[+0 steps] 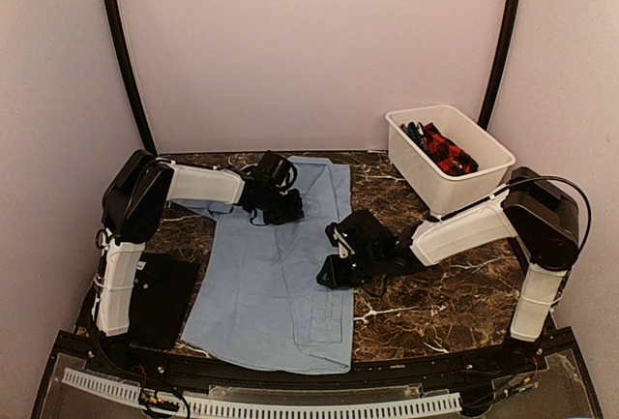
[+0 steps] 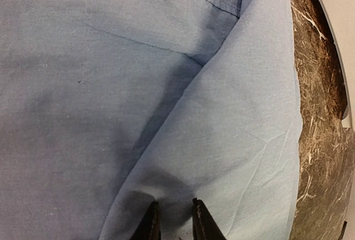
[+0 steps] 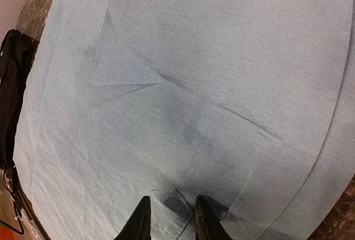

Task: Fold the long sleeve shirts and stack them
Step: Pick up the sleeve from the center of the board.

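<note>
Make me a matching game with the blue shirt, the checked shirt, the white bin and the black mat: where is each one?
1 blue shirt
2 checked shirt
3 white bin
4 black mat

A inside the bin
B beside the left arm's base
C spread out mid-table
D far right of the table

Pairs: 1-C, 2-A, 3-D, 4-B

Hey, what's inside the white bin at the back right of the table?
Inside the white bin lies a red-black checked garment beside a dark blue garment. Anything beneath them is covered and cannot be seen.
</note>
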`<state>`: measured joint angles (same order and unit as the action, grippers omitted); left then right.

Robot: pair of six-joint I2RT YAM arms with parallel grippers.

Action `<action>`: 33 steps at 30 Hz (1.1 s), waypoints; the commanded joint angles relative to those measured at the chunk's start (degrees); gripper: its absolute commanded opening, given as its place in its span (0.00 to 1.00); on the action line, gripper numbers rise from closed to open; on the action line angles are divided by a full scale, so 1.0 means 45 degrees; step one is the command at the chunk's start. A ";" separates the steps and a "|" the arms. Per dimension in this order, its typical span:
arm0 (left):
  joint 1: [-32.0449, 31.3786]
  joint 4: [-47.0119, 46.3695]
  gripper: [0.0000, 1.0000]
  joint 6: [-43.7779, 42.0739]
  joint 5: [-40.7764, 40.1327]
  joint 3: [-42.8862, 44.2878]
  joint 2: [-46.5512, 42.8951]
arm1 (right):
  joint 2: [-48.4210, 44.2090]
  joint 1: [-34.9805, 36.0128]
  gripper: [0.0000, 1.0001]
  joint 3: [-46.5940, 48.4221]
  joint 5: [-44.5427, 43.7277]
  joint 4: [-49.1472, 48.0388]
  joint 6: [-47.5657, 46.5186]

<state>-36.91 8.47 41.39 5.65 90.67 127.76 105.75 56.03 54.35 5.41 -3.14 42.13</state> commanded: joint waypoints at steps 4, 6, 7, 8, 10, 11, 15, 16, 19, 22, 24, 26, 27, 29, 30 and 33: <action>-0.1205 0.0564 0.20 0.1812 -0.0363 0.1185 0.0906 | -0.1490 -0.1108 0.26 -0.2302 -0.0869 0.0749 -0.0905; -0.1346 0.0562 0.20 0.2106 -0.0492 0.1482 0.1059 | -0.1938 -0.1389 0.26 -0.2732 -0.1015 0.0790 -0.1178; -0.1367 0.0555 0.20 0.2197 -0.0562 0.1555 0.1079 | -0.2134 -0.1518 0.26 -0.2874 -0.1132 0.0911 -0.1337; -0.1427 0.0538 0.20 0.2348 -0.0567 0.1653 0.1110 | -0.2307 -0.1639 0.26 -0.2995 -0.1159 0.1056 -0.1486; -0.1476 0.0488 0.20 0.2473 -0.0659 0.1792 0.1128 | -0.2670 -0.1902 0.26 -0.3232 -0.1162 0.1182 -0.1737; -0.1472 0.0495 0.20 0.2478 -0.0716 0.1827 0.1114 | -0.2841 -0.2029 0.26 -0.3320 -0.1143 0.1209 -0.1837; -0.1438 0.0794 0.22 0.2016 -0.0863 0.2400 0.1114 | -0.3314 -0.2080 0.27 -0.3233 -0.0646 0.1271 -0.2192; -0.1372 0.0926 0.22 0.1780 -0.0854 0.2492 0.1107 | -0.3383 -0.2078 0.27 -0.3157 -0.0495 0.1311 -0.2193; -0.1106 0.1157 0.24 0.1287 -0.0586 0.2943 0.1086 | -0.3668 -0.2051 0.28 -0.2930 0.0020 0.1366 -0.2094; -0.0907 0.1554 0.26 0.0800 -0.0466 0.3326 0.0981 | -0.4125 -0.1960 0.28 -0.2641 0.0222 0.1575 -0.1973; -0.0782 0.1775 0.28 0.0451 -0.0573 0.3434 0.0670 | -0.4423 -0.1910 0.28 -0.2442 0.0225 0.1837 -0.1904; -0.0666 0.2020 0.30 0.0185 -0.0843 0.3326 0.0202 | -0.4726 -0.1904 0.29 -0.2329 0.0223 0.2014 -0.1820; -0.0573 0.2100 0.31 0.0014 -0.0961 0.3141 -0.0209 | -0.4904 -0.1904 0.29 -0.2282 0.0224 0.2082 -0.1791; -0.0393 0.2315 0.32 -0.0194 -0.1321 0.2644 -0.0875 | -0.5190 -0.1904 0.29 -0.2208 0.0205 0.2230 -0.1709; -0.0324 0.2316 0.34 -0.0252 -0.1628 0.2390 -0.1118 | -0.5350 -0.1904 0.29 -0.2164 0.0190 0.2309 -0.1692; 0.0052 0.2353 0.36 -0.0548 -0.2041 0.1036 -0.2296 | -0.5864 -0.1904 0.31 -0.2054 -0.0046 0.2713 -0.1630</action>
<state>-38.35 16.47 42.28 0.38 100.84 127.98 82.39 47.27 43.48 6.04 6.72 33.95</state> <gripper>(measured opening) 0.350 0.299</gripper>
